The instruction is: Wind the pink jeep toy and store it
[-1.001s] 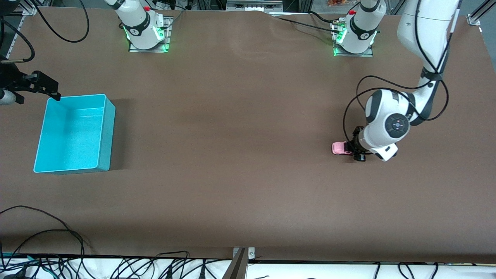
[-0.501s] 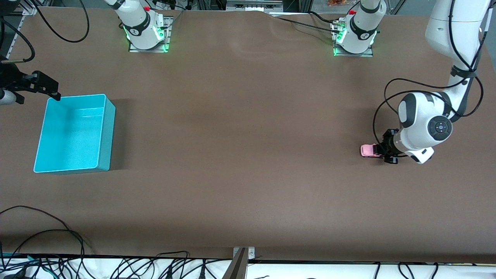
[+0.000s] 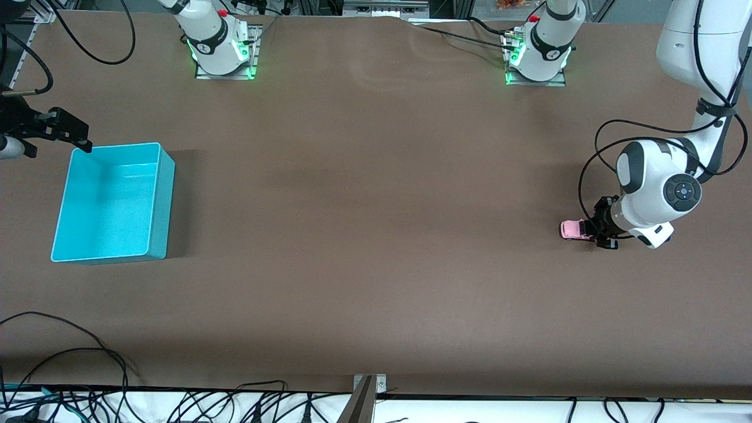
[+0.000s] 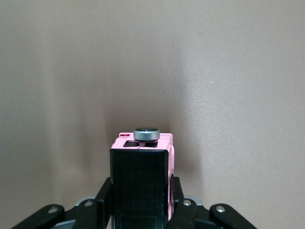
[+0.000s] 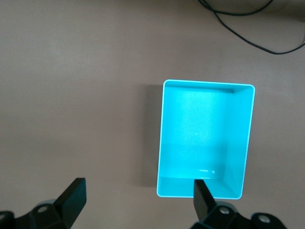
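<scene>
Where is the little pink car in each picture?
Front view: the pink jeep toy sits on the brown table toward the left arm's end, gripped by the left gripper.
Left wrist view: bottom centre, between the black fingers.
Right wrist view: not in it.
Shared landmark: the brown table.

Left gripper (image 3: 598,234) low at the table, fingers (image 4: 106,193) clamped, right gripper (image 5: 138,198) raised, fingers spread, waiting
</scene>
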You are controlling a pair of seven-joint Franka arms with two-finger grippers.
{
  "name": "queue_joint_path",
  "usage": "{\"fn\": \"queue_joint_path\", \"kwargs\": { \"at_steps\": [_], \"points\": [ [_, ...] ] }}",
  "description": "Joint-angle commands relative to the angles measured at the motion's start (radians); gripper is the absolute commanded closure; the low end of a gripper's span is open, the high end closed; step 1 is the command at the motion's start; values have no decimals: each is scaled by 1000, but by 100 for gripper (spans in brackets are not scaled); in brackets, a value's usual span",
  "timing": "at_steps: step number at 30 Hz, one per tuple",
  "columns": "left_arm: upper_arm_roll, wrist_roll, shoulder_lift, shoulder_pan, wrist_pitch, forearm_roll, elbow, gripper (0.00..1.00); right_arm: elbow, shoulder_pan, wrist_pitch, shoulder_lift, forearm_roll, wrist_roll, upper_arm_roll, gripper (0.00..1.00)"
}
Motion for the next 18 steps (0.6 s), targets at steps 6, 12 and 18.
{"fn": "queue_joint_path", "kwargs": {
  "at_steps": [6,12,18],
  "points": [
    [-9,16,2,10,-149,33,133,0,18,5,-18,3,-21,5,2,0],
    [-14,34,-44,-3,-330,24,212,0,18,5,-18,3,-21,5,2,0],
    [-46,80,-113,-1,-375,22,228,0,18,5,-16,3,-21,5,2,0]
  ]
}}
